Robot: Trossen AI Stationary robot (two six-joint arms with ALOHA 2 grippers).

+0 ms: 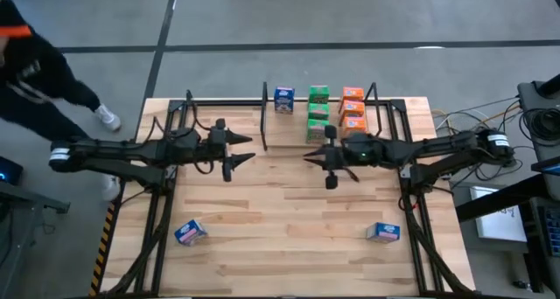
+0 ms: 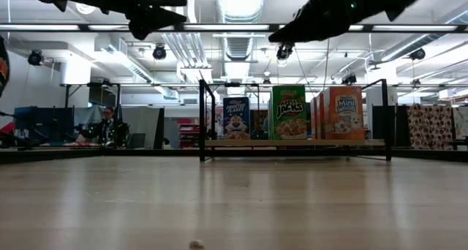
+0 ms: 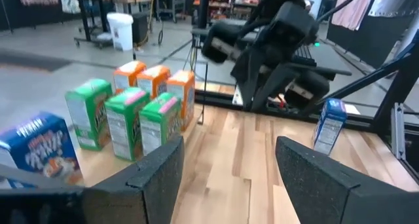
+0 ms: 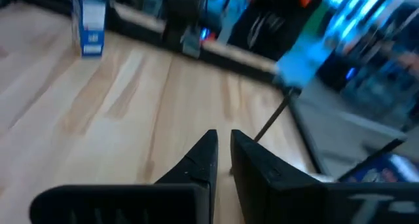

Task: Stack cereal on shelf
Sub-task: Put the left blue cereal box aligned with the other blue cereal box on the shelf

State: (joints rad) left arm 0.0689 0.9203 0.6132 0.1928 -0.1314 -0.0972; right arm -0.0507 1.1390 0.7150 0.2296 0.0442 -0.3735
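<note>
The small light-wood shelf in a thin black rod frame point(image 1: 319, 115) sits at the tabletop's far edge, about mid-width. On it stand seven tiny printed cereal boxes: one blue box point(image 1: 283, 99) toward the shelf's left end, three green boxes point(image 1: 318, 113) in a row at its middle, and three orange boxes point(image 1: 353, 108) in a row just beside them toward the right end. The low view shows them upright, with the blue box apart from the green ones.

Two more blue boxes are off the shelf. One blue box point(image 1: 190, 232) lies near the tabletop's front-left corner, and another blue box point(image 1: 382, 232) lies near the front-right corner. Both are well apart from the shelf and the arms.

The left gripper point(image 1: 238, 150) hangs above the wooden tabletop point(image 1: 289, 220) left of centre, fingers partly open and holding nothing. The right gripper point(image 1: 318, 160) hangs above the table just in front of the shelf's green row, fingers nearly together and empty.

A person in dark clothes with a white shoe point(image 1: 107, 117) stands beyond the far-left corner.
</note>
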